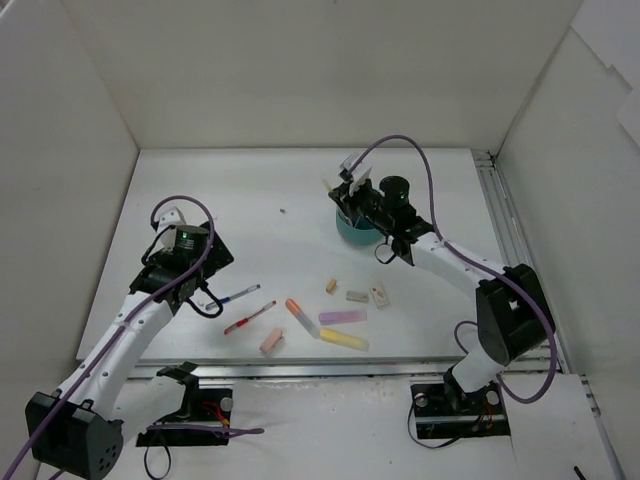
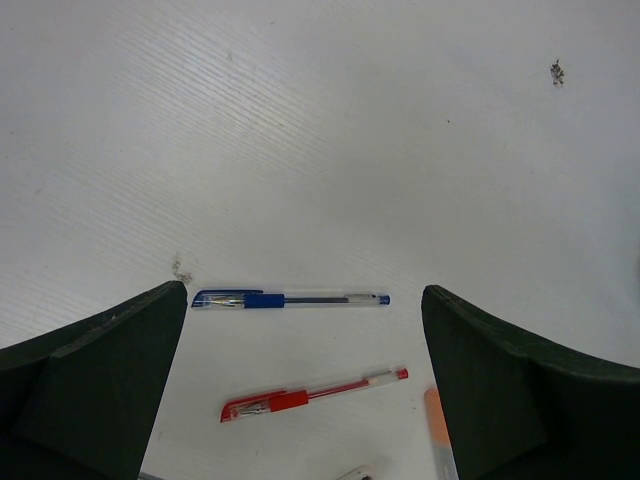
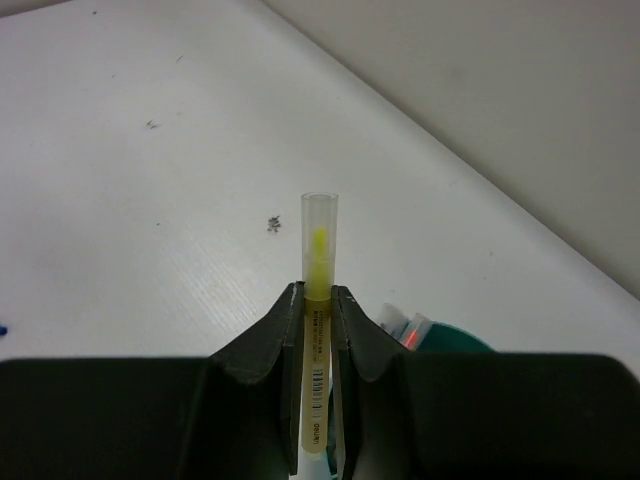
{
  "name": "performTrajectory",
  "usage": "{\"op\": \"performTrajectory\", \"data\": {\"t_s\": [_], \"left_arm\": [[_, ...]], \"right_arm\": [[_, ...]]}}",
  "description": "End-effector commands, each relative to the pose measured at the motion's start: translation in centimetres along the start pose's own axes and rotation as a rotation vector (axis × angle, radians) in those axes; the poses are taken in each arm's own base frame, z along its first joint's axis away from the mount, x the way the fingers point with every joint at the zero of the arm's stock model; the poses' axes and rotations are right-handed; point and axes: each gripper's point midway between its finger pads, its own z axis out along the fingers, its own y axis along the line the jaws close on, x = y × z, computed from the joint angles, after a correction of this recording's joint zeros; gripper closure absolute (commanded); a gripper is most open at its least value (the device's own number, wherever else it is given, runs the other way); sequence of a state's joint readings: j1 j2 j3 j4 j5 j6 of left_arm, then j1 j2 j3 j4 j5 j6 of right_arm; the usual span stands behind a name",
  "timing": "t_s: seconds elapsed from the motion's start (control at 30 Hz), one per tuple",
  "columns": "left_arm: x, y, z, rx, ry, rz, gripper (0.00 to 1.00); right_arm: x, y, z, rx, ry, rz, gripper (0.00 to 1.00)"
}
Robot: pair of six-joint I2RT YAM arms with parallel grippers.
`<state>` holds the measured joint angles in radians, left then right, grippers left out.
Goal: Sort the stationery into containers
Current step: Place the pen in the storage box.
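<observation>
top view looks steeply down from 6 o'clock, far enough to hold the whole table [image 1: 250, 190]. left wrist view hangs close over the blue pen [image 2: 290, 299] and red pen [image 2: 310, 393], at 8 o'clock in the top view. right wrist view skims low over the teal cup [image 3: 450, 340], at 2 o'clock there.

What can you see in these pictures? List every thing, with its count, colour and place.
pens: 2; blue pen and red pen, front left.
highlighters: at least 5; orange highlighter, purple highlighter, yellow highlighter, lying front centre; held highlighter, yellow, gripped; at least one more in the cup.
erasers: 4; pink eraser, beige eraser, two pale erasers, near the highlighters.
cup: 1, teal, far centre.
table: 1, white.
left end effector: 1, black, open above the pens.
right end effector: 1, black, shut on the held highlighter, by the cup.
</observation>
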<state>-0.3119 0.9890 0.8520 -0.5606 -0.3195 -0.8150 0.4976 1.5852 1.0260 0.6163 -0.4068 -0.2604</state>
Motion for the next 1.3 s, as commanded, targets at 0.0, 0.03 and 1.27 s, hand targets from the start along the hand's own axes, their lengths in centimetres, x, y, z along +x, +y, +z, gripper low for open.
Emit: {"op": "performTrajectory", "data": {"t_s": [0.0,0.03,1.27], "left_arm": [[-2.2,-1.7,-0.2,0.048,-0.050,-0.027,0.00],[-2.3,-1.8,-0.2,0.051,-0.050,-0.028,0.00],[-1.5,-2.1,0.1,0.056,-0.012,-0.031,0.00]], "right_arm": [[-3.9,-3.1,0.1,0.096,-0.182,0.050,1.00],[-3.8,-3.9,0.0,0.109,-0.189,0.069,1.00],[4.3,-5.0,-0.8,0.197,-0.135,0.145,0.48]]}}
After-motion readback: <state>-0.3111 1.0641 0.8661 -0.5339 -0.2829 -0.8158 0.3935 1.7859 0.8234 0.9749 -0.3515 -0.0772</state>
